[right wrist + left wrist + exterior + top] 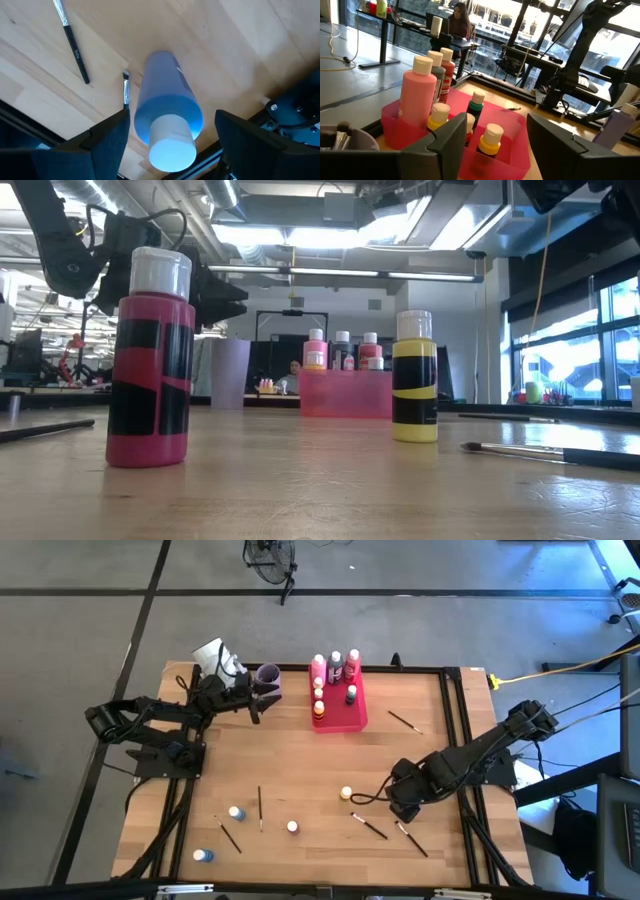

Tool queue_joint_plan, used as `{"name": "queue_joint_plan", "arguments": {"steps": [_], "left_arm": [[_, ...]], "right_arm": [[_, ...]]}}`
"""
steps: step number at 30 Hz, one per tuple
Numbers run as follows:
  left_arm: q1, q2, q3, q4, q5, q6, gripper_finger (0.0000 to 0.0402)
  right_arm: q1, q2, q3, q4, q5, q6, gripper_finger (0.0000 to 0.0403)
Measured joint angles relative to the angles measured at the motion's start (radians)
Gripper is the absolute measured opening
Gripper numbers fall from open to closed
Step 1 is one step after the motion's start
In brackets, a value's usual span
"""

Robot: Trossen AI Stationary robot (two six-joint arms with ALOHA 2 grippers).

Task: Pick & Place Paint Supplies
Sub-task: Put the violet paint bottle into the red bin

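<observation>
From above, the left gripper (268,696) hovers at the far side of the table by the cup (268,673) and the pink tray (340,718) of bottles, fingers apart and empty. The right gripper (402,808) is low over the near right side, with brushes (369,826) and a yellow bottle (346,794) close by.

At table height, a red bottle (151,360) and a yellow bottle (414,378) stand in front, the tray (345,393) behind them.

The left wrist view shows its fingers (451,140) spread, with the tray's bottles (418,92) beyond them, untouched.

The right wrist view shows a blue bottle (167,112) standing between the wide-apart fingers (110,140), neither touching it; two brushes (74,42) lie beside it.
</observation>
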Motion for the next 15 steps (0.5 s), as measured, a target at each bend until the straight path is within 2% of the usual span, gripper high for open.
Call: {"name": "queue_joint_plan", "arguments": {"steps": [15], "left_arm": [[0.0, 0.0, 0.0, 0.0, 0.042, 0.0, 0.0203]], "right_arm": [[0.0, 0.0, -0.067, 0.062, -0.012, 0.011, 0.0295]]}}
